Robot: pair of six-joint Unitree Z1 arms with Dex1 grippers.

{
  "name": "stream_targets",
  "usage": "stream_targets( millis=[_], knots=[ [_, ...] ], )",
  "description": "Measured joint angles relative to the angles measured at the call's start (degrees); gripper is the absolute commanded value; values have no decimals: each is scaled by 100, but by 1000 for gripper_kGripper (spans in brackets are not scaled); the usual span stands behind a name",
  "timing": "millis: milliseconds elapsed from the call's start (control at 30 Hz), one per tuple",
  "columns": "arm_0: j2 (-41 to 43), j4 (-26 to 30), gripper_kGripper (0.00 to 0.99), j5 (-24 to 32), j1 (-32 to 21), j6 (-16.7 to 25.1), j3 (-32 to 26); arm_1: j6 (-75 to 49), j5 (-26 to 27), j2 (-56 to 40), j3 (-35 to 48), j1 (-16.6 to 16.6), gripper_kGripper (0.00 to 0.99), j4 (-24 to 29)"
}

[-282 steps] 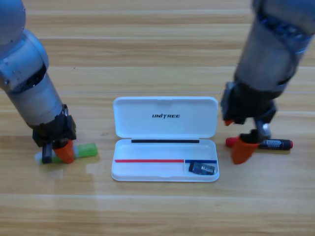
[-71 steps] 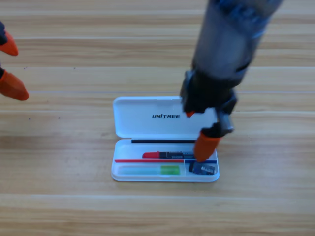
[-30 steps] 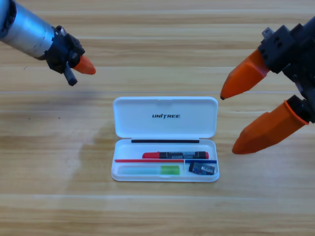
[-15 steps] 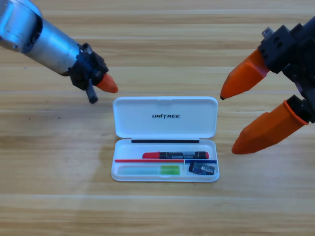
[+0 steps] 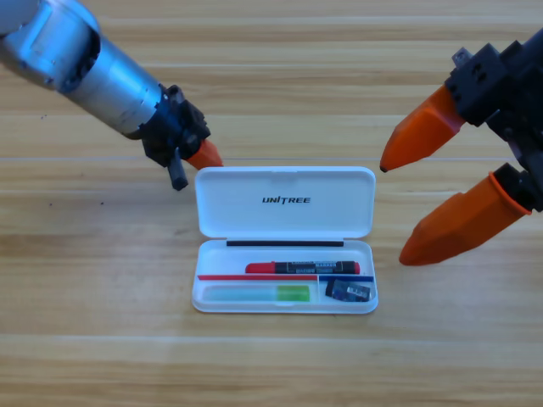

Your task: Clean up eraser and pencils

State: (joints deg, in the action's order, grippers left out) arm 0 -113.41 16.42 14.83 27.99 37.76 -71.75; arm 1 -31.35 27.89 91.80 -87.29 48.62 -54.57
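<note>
The white case (image 5: 237, 222) lies open in the middle of the table, lid flat toward the back. In its tray, the red marker (image 5: 301, 268) rests in the long upper slot. A green highlighter (image 5: 259, 293) fills the lower left slot. The small dark eraser (image 5: 349, 291) sits in the lower right slot. My left gripper (image 5: 206, 158) shows a single orange tip, shut, right at the lid's back left corner. My right gripper (image 5: 392, 214) hangs open and large at the right edge, beside the case and holding nothing.
The grey left arm (image 5: 93, 64) slants in from the upper left corner over the wooden table (image 5: 271, 365). The right gripper's two orange jaws reach close to the lid's right end.
The left gripper has swept up and to the right, from the lower left of the table to the lid's back left corner. The right gripper has risen and moved away, and the red marker and green highlighter are now in the case.
</note>
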Motion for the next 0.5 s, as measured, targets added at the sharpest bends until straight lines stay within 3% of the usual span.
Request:
stream_targets(
  millis=[500],
  knots=[
    [1, 365, 0, 50, 357, 0, -219, 71, 2, 0, 0, 0, 931, 0]
  ],
)
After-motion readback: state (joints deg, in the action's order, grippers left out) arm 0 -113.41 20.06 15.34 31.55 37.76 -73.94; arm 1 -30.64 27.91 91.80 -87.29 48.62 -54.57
